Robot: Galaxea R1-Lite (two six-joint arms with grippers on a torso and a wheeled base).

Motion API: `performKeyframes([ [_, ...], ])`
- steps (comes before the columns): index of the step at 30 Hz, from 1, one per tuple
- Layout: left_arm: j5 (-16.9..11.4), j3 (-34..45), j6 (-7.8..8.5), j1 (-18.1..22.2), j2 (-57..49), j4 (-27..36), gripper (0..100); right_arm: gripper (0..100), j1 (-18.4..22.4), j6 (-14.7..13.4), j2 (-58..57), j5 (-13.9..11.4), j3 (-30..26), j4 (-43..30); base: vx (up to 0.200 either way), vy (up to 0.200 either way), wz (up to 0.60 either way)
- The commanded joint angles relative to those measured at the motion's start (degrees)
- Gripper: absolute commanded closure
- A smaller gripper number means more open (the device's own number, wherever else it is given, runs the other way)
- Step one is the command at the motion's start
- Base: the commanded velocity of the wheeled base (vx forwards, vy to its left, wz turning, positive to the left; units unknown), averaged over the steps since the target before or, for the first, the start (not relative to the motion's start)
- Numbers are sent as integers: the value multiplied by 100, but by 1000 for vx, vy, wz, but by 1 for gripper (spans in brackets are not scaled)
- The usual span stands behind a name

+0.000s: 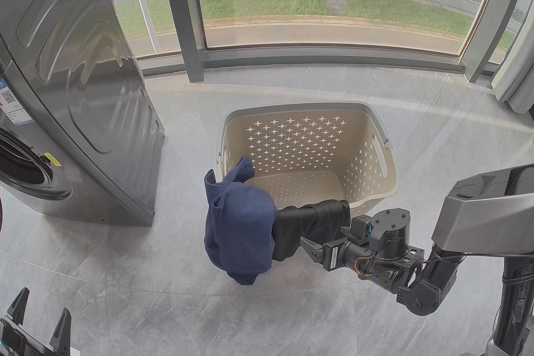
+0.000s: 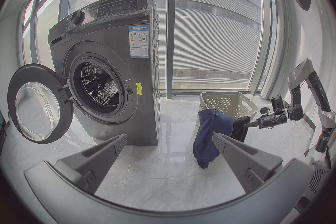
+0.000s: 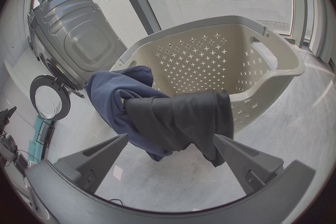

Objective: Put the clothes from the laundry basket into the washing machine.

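A beige laundry basket (image 1: 306, 108) stands on the floor by the window. Over its near rim hang a blue garment (image 1: 239, 223) and a black garment (image 1: 308, 223), side by side. My right gripper (image 1: 311, 250) is open, low beside the black garment, with nothing between its fingers; in its wrist view the black garment (image 3: 182, 116) and blue garment (image 3: 112, 95) hang just beyond the fingertips. The grey washing machine (image 1: 83, 79) stands at the left, its round door (image 2: 35, 102) swung open and the drum (image 2: 98, 86) showing. My left gripper (image 1: 41, 312) is open and holds nothing, far from the basket.
Tall windows with thick grey frames (image 1: 183, 1) run behind the basket. A curtain (image 1: 517, 73) hangs at the far right. Bare marble floor (image 1: 167, 285) lies between the machine and the basket.
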State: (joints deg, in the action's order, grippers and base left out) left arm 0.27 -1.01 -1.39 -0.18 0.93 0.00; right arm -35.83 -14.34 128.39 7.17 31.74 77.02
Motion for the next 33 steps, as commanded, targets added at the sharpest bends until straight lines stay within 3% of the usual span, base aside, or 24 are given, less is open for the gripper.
performKeyframes([
  [1, 0, 92, -2, 1, -66, 0, 0, 0, 6, 19, 318, -14, 262, 24, 0, 0, 0],
  [17, 8, 92, -10, 1, -66, 0, 0, 0, 102, 115, 942, -49, 1132, 217, 0, 0, 0],
  [18, 8, 92, -2, 1, -66, 0, 0, 100, 102, 115, 942, -49, 1132, 235, 0, 0, 0],
  [27, 8, 92, -10, 1, -66, 0, 0, 100, 23, 106, 863, -58, 1027, 375, 0, 0, 0],
  [33, 8, 92, -10, 1, -66, 0, 0, 100, -56, 71, 72, -58, 429, 437, 0, 0, 0],
])
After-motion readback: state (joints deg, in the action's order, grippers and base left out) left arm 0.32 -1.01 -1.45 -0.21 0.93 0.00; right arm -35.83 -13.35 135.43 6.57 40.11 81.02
